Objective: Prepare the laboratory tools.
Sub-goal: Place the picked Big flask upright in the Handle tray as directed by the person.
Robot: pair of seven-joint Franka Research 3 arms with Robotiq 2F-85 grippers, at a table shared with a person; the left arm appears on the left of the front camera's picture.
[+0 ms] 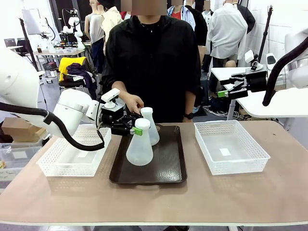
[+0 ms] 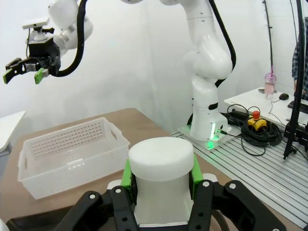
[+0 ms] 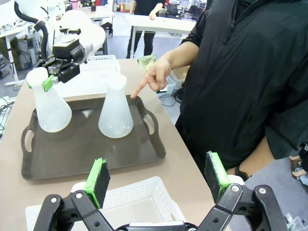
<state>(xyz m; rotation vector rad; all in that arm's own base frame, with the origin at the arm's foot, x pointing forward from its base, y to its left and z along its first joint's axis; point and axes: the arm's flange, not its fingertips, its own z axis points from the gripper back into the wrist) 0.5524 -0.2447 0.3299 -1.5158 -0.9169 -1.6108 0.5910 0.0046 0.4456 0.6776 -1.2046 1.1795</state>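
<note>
Two frosted white conical flasks stand on the dark brown tray (image 1: pixel 168 168). My left gripper (image 1: pixel 133 126) is shut on the neck of the nearer flask (image 1: pixel 139 149); in the left wrist view its green pads (image 2: pixel 126 174) clamp that flask's neck (image 2: pixel 161 183). Behind it stands the second flask (image 1: pixel 150 127), free of any grip, shown as (image 3: pixel 115 113) in the right wrist view. The person's hand (image 3: pixel 153 77) points a finger down at the tray's far edge beside it. High at the right, away from the table, my right gripper (image 1: pixel 222 92) is open and empty, its fingers (image 3: pixel 97 180) spread wide.
A white lattice basket (image 1: pixel 72 154) sits left of the tray and another (image 1: pixel 231 144) to its right. The person in black stands at the far side of the table. My right arm's base (image 2: pixel 207 125) stands on a rail platform beyond the table edge.
</note>
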